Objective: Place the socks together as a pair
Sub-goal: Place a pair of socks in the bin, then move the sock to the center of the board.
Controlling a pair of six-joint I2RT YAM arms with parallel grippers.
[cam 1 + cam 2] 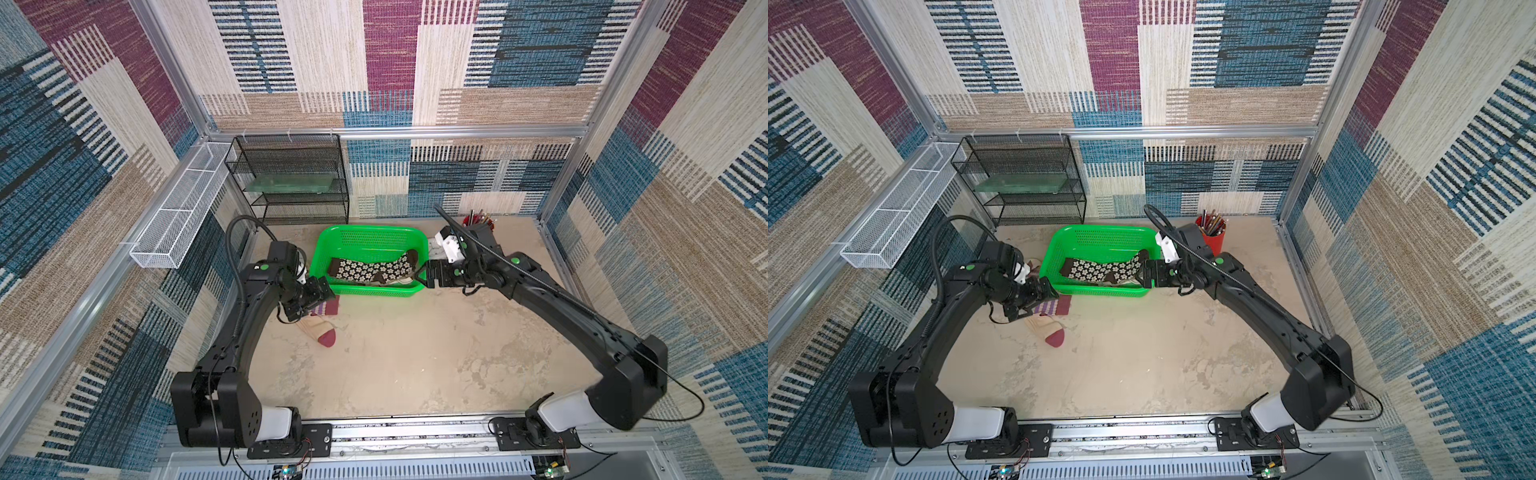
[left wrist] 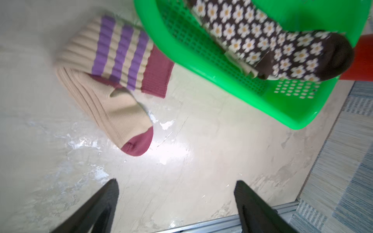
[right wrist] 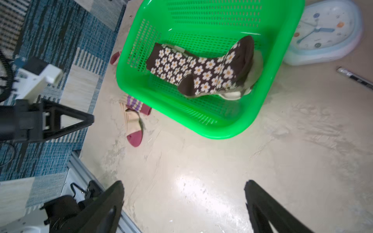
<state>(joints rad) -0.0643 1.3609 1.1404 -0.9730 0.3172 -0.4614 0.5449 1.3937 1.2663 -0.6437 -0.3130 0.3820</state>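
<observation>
Both my pincers stand spread apart, gripping nothing. The left pincer [image 2: 176, 181] hangs over the surface [image 1: 395, 365] at the near-left corner of the green basket [image 1: 374, 293]. The right pincer [image 3: 184, 181] hangs at its near-right corner. Open surface runs from the basket's near rim to the front rail [image 1: 415, 432].

Count:
- One basket.
- Daisy socks [image 3: 201, 68] inside it, over cream fabric [image 3: 256, 66]; layers not countable.
- One folded striped sock [image 2: 113, 80] on the surface, just beside the basket.
- One further maroon toe [image 3: 115, 58] past its left wall.
</observation>
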